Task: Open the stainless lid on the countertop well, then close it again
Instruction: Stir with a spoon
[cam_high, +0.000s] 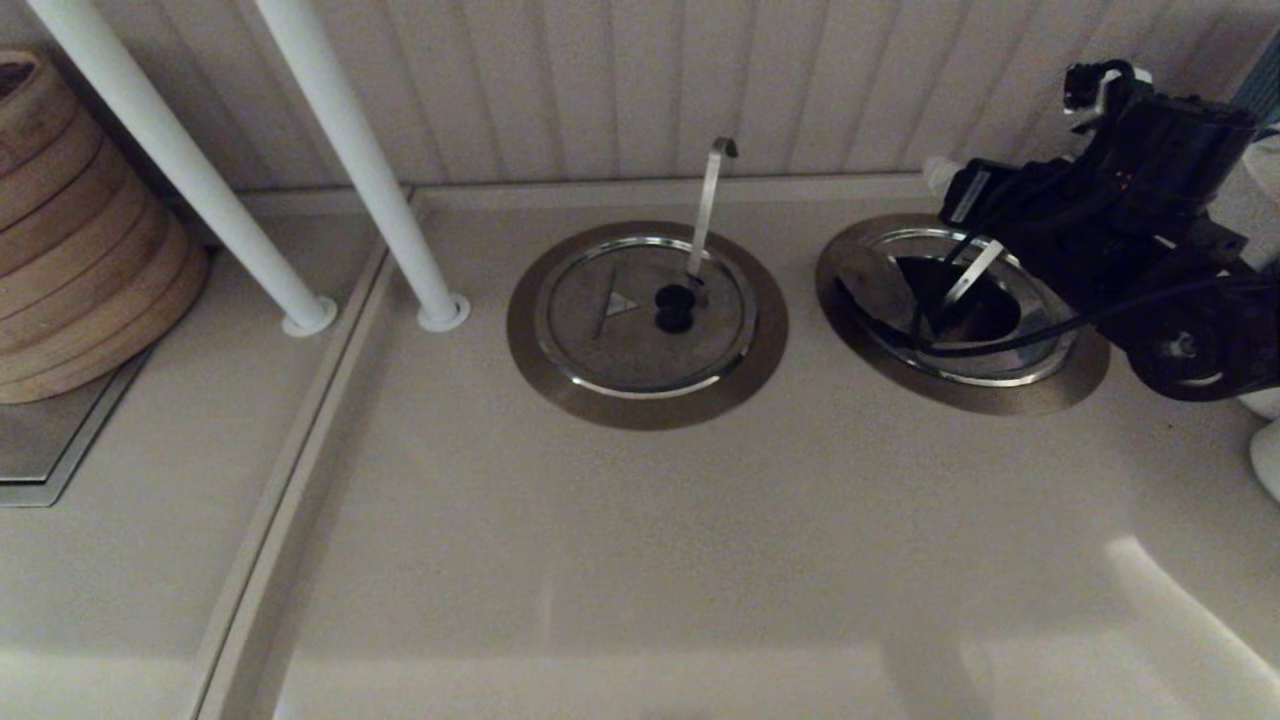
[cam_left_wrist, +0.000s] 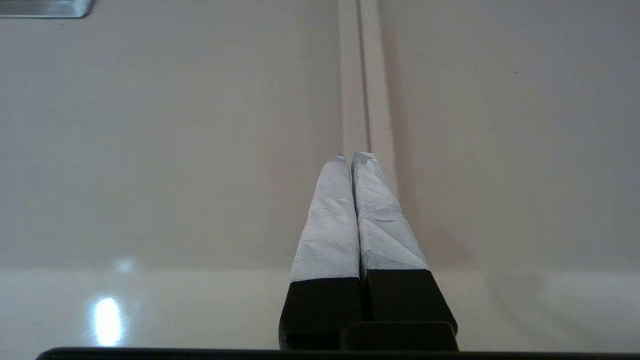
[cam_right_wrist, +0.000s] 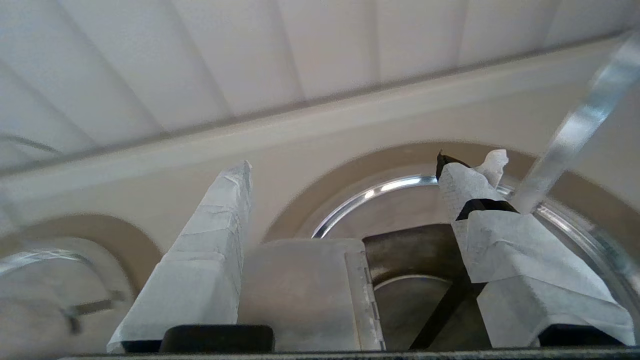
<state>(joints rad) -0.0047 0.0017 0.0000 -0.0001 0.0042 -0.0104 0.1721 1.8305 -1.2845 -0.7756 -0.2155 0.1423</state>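
Note:
The countertop well lies at the back right, ringed by its wide steel collar. A straight flat-ended handle pokes out of it. The stainless lid sits in the collar with its wedge flap lifted, so the dark cavity shows. My right arm hangs over the well's right side. In the right wrist view the right gripper is open, and the raised flap with its hinge stands between the spread fingers. The cavity and handle lie beyond. The lid's knob is hidden. My left gripper is shut over bare counter.
A second, closed lid with a black knob and a hook-tipped handle sits left of the well. Two white posts rise at the back left. Stacked bamboo steamers stand at far left. A panelled wall runs behind.

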